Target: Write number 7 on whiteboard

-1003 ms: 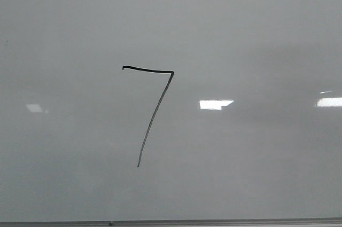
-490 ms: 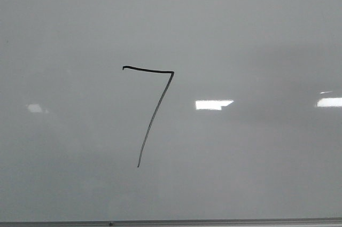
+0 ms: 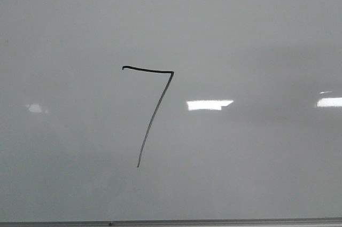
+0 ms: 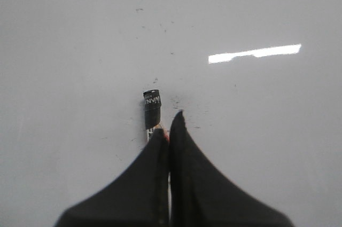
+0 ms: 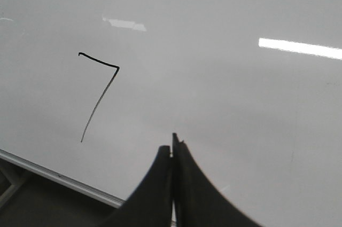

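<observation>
The number 7 (image 3: 152, 107) is drawn in thin black line on the whiteboard (image 3: 256, 34), with a hooked top bar and a long slanted downstroke. It also shows in the right wrist view (image 5: 100, 91). No gripper shows in the front view. My left gripper (image 4: 169, 123) is shut and empty, above a marker (image 4: 152, 108), whose black end shows past the fingertips on a bare part of the board (image 4: 80, 34). My right gripper (image 5: 172, 147) is shut and empty, above the board (image 5: 240, 104) beside the 7.
The board's thin grey frame edge runs along the bottom of the front view (image 3: 171, 221) and shows in the right wrist view (image 5: 59, 176), with a dark area beyond it. Small black specks (image 4: 171, 53) dot the board near the marker.
The 7 is unchanged. Only the bright reflection right of it has grown wider toward the left.
</observation>
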Controlling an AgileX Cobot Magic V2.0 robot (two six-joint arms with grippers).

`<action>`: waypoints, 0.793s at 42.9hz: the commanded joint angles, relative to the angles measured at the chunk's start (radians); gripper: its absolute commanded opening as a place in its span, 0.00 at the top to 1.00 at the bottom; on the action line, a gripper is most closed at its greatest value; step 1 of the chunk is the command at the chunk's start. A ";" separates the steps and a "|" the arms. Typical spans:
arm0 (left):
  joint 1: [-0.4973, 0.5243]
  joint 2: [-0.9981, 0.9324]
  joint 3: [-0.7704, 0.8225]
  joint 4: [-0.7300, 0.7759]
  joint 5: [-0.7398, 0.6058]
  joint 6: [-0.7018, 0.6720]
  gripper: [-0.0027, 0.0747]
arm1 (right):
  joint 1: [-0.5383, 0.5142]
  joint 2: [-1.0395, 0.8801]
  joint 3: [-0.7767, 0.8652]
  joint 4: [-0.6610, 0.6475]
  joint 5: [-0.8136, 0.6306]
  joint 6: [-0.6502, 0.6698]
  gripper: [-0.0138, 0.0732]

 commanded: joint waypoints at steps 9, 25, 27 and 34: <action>-0.005 0.005 -0.028 -0.012 -0.071 -0.010 0.99 | -0.008 0.007 -0.024 0.026 -0.071 -0.003 0.92; -0.086 -0.083 0.032 0.129 -0.094 -0.182 0.99 | -0.008 0.007 -0.024 0.026 -0.070 -0.003 0.92; -0.100 -0.116 0.054 0.145 -0.099 -0.201 0.99 | -0.008 0.007 -0.024 0.026 -0.070 -0.003 0.92; -0.089 -0.261 0.175 0.135 -0.122 -0.250 0.99 | -0.008 0.007 -0.024 0.026 -0.070 -0.003 0.92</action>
